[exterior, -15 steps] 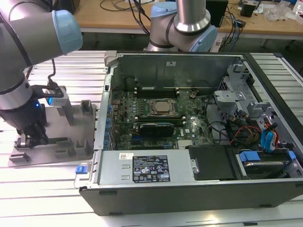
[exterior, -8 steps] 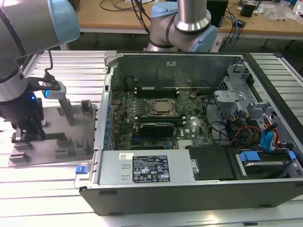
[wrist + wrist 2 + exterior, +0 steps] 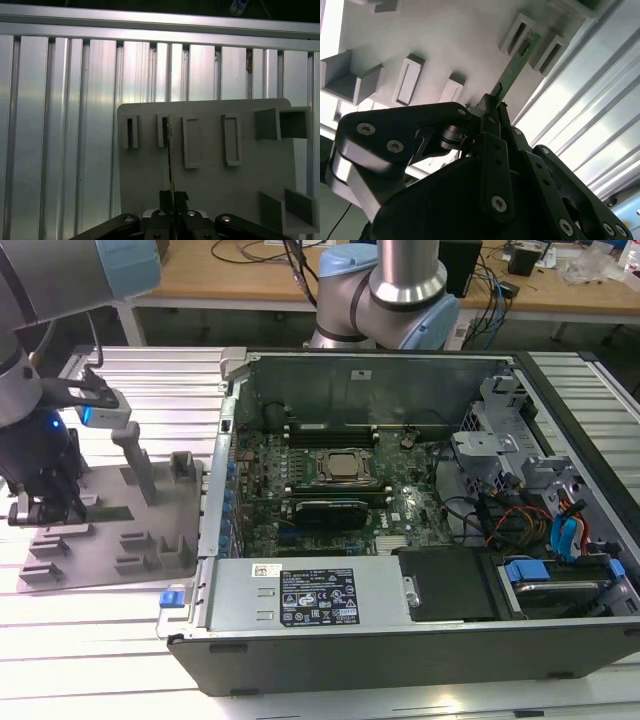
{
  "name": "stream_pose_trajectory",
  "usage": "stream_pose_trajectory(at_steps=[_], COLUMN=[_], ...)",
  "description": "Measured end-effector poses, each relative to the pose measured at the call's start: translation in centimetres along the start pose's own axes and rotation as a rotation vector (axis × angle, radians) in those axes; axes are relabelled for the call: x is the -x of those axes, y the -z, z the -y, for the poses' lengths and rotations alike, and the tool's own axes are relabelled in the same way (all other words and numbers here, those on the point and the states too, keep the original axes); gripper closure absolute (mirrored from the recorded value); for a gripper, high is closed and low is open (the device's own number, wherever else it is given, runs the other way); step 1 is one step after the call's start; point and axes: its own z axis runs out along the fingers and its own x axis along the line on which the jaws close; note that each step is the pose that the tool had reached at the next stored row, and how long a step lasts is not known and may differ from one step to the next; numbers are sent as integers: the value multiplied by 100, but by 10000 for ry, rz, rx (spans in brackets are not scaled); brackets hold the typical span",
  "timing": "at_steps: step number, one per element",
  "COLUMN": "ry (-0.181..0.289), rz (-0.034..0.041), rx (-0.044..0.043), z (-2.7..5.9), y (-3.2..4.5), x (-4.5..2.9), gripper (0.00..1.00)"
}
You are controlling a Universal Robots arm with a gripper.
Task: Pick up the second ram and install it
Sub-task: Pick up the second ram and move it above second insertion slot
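Observation:
The second ram (image 3: 512, 70) is a thin green stick, seen edge-on in the first wrist view (image 3: 170, 165). My gripper (image 3: 494, 107) is shut on its near end. The stick's far end reaches between two raised holders of the grey tray (image 3: 450, 35). In the exterior view my gripper (image 3: 47, 510) stands low over that tray (image 3: 100, 560) at the exterior view's left, and the ram (image 3: 108, 511) shows as a dark strip beside it. Whether the stick rests in the holders or is lifted off them, I cannot tell.
The open computer case (image 3: 400, 620) lies at the exterior view's right of the tray, with the motherboard (image 3: 340, 490), CPU socket (image 3: 342, 466) and long black memory slots (image 3: 350, 430) inside. Ribbed aluminium table (image 3: 60, 125) surrounds the tray. A second arm base (image 3: 385, 300) stands behind the case.

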Motion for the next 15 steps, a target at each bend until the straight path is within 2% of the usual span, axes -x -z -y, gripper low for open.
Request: stream_pose_trajectory(at_steps=[4,7,15], ry=[0,0,0], rz=[0,0,0], rx=[0,0,0], z=[-7,-10,-25], y=[152,234,571], x=[6,9,22], gripper=[89,89,89])
